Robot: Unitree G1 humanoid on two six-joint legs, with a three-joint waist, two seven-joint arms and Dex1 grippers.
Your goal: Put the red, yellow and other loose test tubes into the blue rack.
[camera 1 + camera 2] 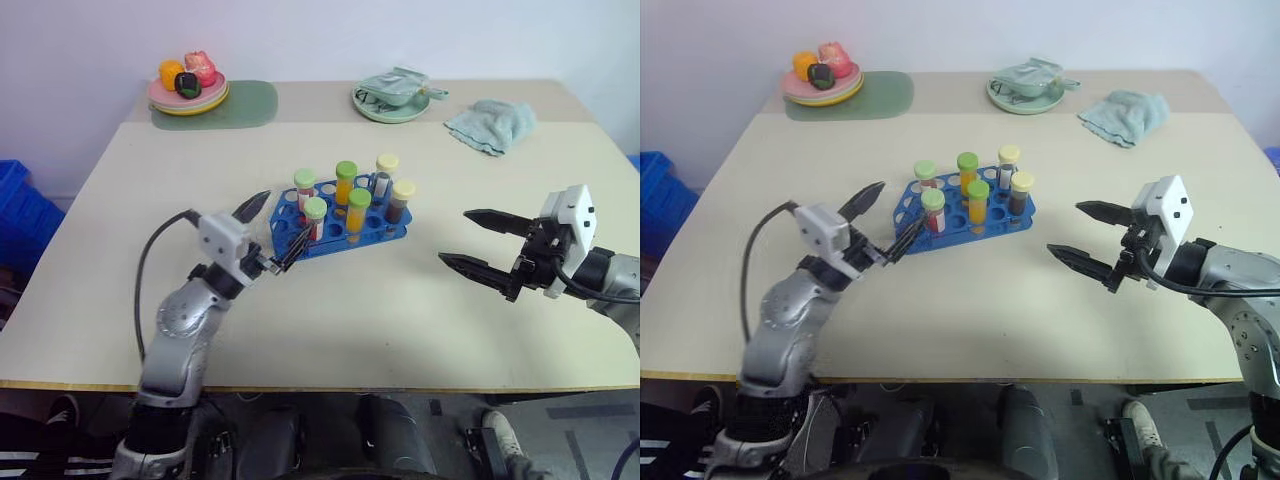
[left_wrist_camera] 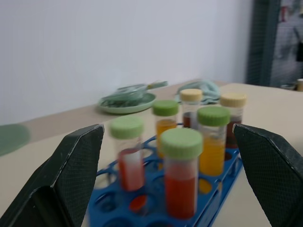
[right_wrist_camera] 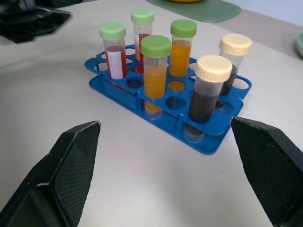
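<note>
Left wrist view gives me my left gripper (image 2: 168, 182) spread wide and empty, its black fingers (image 2: 71, 175) flanking the blue rack (image 2: 213, 205) just ahead without touching it. From the head camera I see that gripper (image 1: 268, 232) hovering at the rack's (image 1: 385, 228) left end, near the table's middle. Six capped tubes stand upright in it: two red tubes (image 3: 115, 56) and two yellow tubes (image 3: 155, 78) under green caps, two dark tubes (image 3: 207, 92) under cream caps. My right gripper (image 1: 478, 243) hangs released, well apart to the rack's right. Farther back I see a plate of toy food (image 1: 188, 90), a green dish (image 1: 390, 100) and a cloth (image 1: 490, 125).
</note>
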